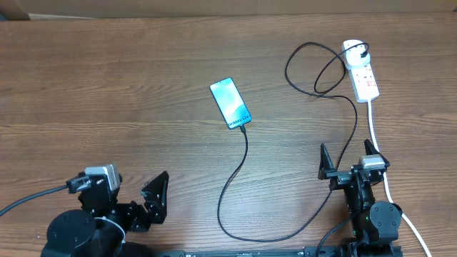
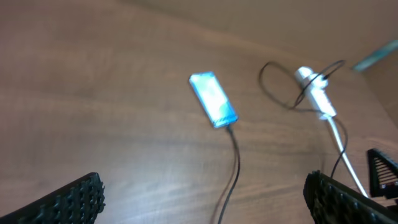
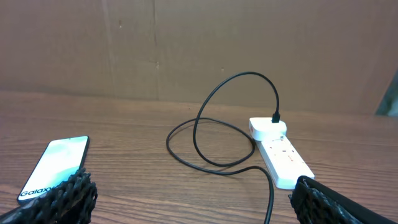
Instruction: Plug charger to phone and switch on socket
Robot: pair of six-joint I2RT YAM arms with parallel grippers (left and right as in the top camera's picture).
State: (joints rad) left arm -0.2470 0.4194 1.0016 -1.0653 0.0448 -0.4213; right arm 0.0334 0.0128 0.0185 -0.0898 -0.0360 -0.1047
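The phone (image 1: 230, 103) lies screen-up mid-table, lit blue-teal; it also shows in the left wrist view (image 2: 213, 99) and the right wrist view (image 3: 55, 165). The black charger cable (image 1: 239, 171) has its tip at the phone's near short edge, loops along the table front and runs up to a plug on the white socket strip (image 1: 361, 73). The strip also shows in the left wrist view (image 2: 316, 93) and the right wrist view (image 3: 283, 154). My left gripper (image 1: 154, 198) is open and empty at the front left. My right gripper (image 1: 348, 161) is open and empty at the front right.
The socket's thick white cord (image 1: 378, 153) runs down the right side past my right arm. A brown wall (image 3: 186, 43) stands behind the table's far edge.
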